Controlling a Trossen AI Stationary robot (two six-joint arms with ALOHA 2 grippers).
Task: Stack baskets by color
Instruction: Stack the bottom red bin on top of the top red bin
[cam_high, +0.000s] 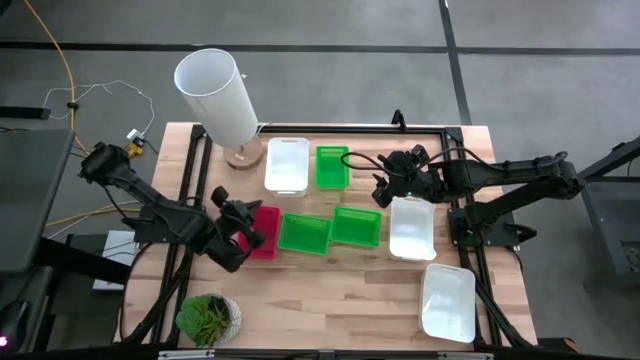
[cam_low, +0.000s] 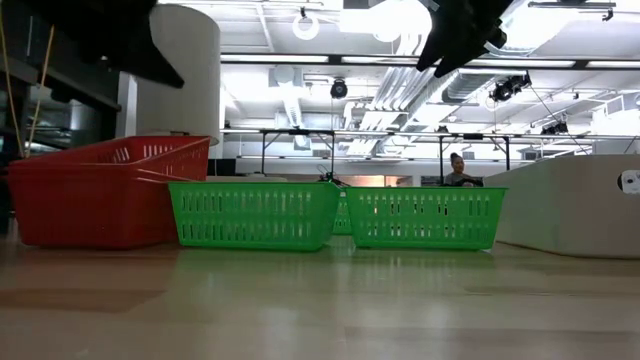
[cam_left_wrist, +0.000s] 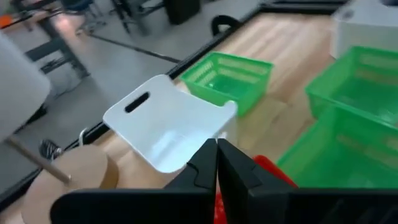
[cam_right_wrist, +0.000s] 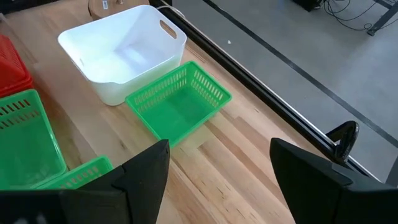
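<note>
Over the red basket (cam_high: 265, 232), left claw (cam_high: 243, 228) pressed together, holding nothing; green baskets (cam_high: 304, 233) empty.

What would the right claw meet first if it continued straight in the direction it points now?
Probably the green basket standing alone on the wood: it lies centred ahead of the open right claw. The white basket lies beyond it. Depth is uncertain.

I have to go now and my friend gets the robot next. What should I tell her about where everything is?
Left gripper: shut, empty, above the red plastic basket stack, at the table's left.
Right gripper: open, empty, hovering above the table's middle.
Three green perforated baskets: one at the back, two side by side in the middle, unstacked.
Three white plastic baskets: back, right of middle, front right, unstacked.
Done: reds look stacked.
Left: stack the greens and the whites.
</note>
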